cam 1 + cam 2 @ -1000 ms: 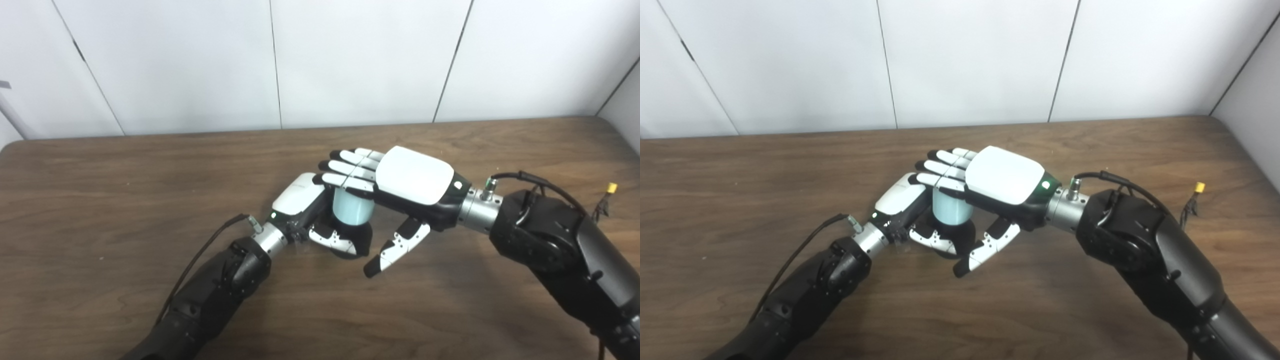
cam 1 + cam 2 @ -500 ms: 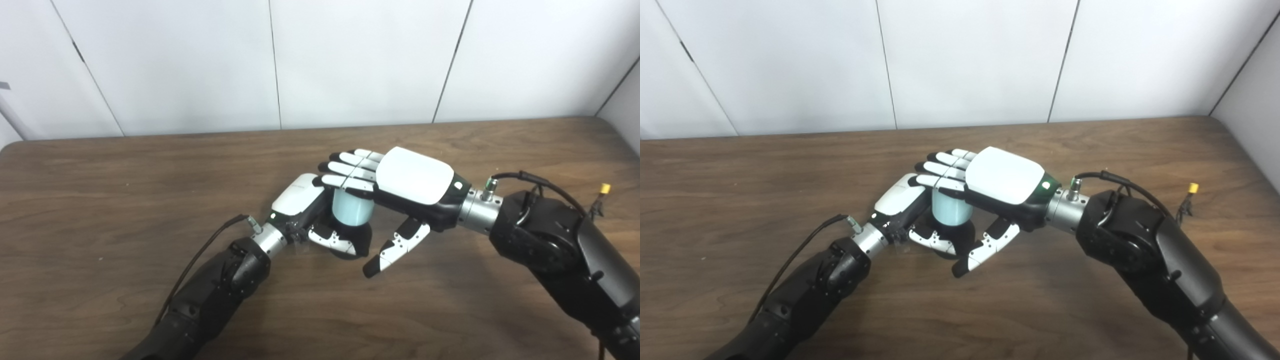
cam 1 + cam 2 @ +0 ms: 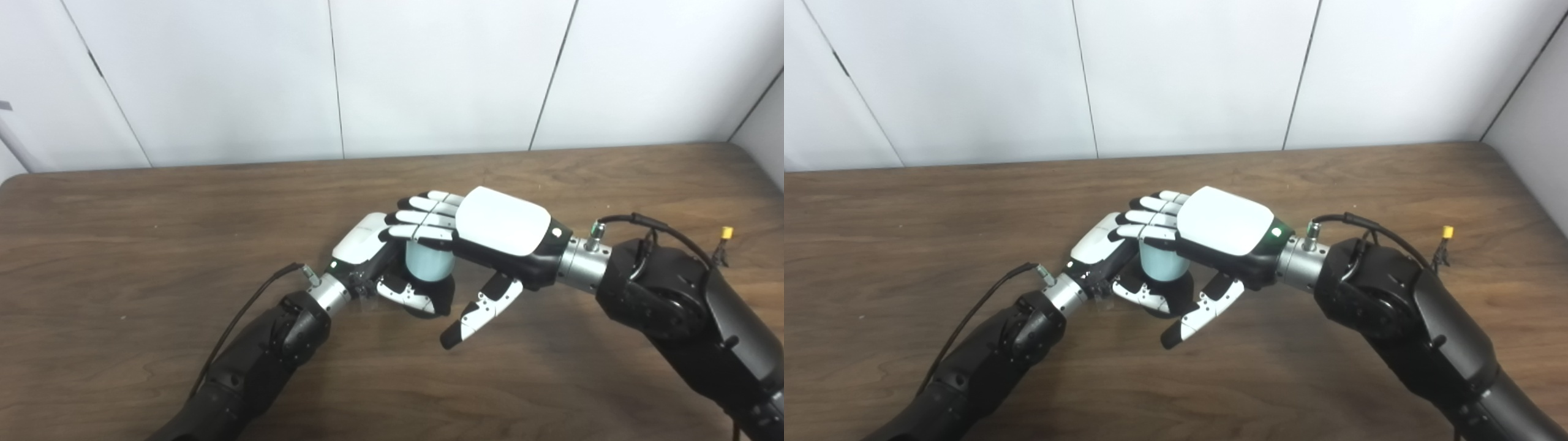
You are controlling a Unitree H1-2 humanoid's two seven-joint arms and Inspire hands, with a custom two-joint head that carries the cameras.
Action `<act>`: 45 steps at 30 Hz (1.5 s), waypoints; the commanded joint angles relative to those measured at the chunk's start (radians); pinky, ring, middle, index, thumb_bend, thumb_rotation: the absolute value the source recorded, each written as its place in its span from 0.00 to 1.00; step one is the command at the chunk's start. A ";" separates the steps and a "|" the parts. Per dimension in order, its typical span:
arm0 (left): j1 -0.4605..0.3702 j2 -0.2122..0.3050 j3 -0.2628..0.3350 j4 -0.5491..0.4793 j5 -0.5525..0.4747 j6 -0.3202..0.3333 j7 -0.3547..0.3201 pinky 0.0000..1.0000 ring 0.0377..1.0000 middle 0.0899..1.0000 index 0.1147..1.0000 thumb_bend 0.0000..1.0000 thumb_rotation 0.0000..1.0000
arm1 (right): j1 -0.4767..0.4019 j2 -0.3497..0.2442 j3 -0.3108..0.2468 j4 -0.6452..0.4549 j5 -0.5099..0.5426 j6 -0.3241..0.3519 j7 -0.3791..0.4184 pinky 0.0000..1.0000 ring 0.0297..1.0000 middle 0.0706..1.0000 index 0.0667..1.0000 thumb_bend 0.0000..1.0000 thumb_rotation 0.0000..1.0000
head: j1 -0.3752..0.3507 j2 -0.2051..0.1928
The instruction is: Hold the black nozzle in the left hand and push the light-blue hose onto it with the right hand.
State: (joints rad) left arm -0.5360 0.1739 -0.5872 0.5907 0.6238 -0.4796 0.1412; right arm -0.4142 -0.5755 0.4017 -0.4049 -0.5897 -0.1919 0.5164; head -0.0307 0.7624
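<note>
Bright, even light falls from overhead. The white wall (image 3: 441, 73) looks washed out and flat. Soft shadows pool on the brown surface (image 3: 122, 245) under the right hand (image 3: 490, 236). Both views are slightly soft, with edges a little smeared.

I can read no text, label, brand or number anywhere; any marking on the hands is perhaps too small to tell.

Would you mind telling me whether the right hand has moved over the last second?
Yes. The right hand has sunk, judged against the table's back edge, pressing flat on the light-blue hose, which now shows less above the left hand.
</note>
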 commanded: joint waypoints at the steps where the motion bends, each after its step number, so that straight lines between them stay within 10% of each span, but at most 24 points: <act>1: 0.125 0.017 -0.047 0.095 0.050 0.060 -0.074 0.35 0.39 0.44 0.43 0.50 0.00 | 0.052 0.019 0.043 0.011 0.018 -0.014 0.052 0.90 0.97 0.96 0.95 0.85 0.87 | -0.001 0.001; 8: 0.125 0.016 -0.046 0.097 0.052 0.059 -0.069 0.36 0.40 0.45 0.43 0.50 0.00 | 0.069 0.159 -0.191 0.033 0.153 0.151 -0.129 0.82 1.00 1.00 1.00 0.70 0.62 | -0.004 -0.005; 15: 0.126 0.015 -0.044 0.098 0.054 0.058 -0.067 0.35 0.39 0.45 0.43 0.50 0.00 | 0.051 0.354 -0.493 0.164 0.476 0.268 -0.307 0.73 0.88 1.00 1.00 0.73 0.73 | -0.002 -0.008; 18: 0.127 0.015 -0.043 0.097 0.052 0.060 -0.070 0.34 0.39 0.45 0.44 0.50 0.00 | 0.038 0.396 -0.552 0.167 0.588 0.349 -0.332 0.72 0.87 0.98 1.00 0.56 0.65 | 0.000 -0.009; 24: 0.127 0.018 -0.041 0.094 0.053 0.068 -0.074 0.35 0.39 0.45 0.44 0.50 0.00 | 0.066 0.423 -0.613 0.231 0.706 0.437 -0.370 0.62 0.79 0.96 0.99 0.51 0.60 | 0.004 -0.009; 27: 0.126 0.022 -0.043 0.094 0.063 0.064 -0.063 0.34 0.39 0.45 0.44 0.50 0.00 | 0.091 0.420 -0.631 0.280 0.765 0.450 -0.361 0.53 0.68 0.76 0.83 0.60 0.48 | 0.006 -0.010; 34: 0.126 0.028 -0.039 0.091 0.061 0.060 -0.059 0.35 0.39 0.45 0.43 0.50 0.00 | 0.150 0.432 -0.561 0.197 0.777 0.527 -0.354 0.39 0.52 0.63 0.63 0.63 0.26 | 0.011 -0.017; 43: 0.158 0.056 0.023 -0.033 0.048 0.109 -0.056 0.48 0.52 0.54 0.43 0.51 0.03 | 0.209 0.476 -0.514 0.204 0.771 0.534 -0.385 0.36 0.48 0.64 0.68 0.58 0.34 | 0.012 -0.031; 45: 0.170 0.070 0.048 -0.107 0.042 0.160 -0.098 0.58 0.66 0.70 0.63 0.79 0.04 | 0.214 0.481 -0.517 0.218 0.768 0.515 -0.388 0.36 0.48 0.64 0.68 0.55 0.33 | 0.013 -0.031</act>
State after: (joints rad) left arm -0.4686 0.1917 -0.5341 0.4572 0.6438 -0.4099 0.1062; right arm -0.1762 -0.0863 -0.1038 -0.1789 0.1696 0.3744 0.1376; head -0.0169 0.7302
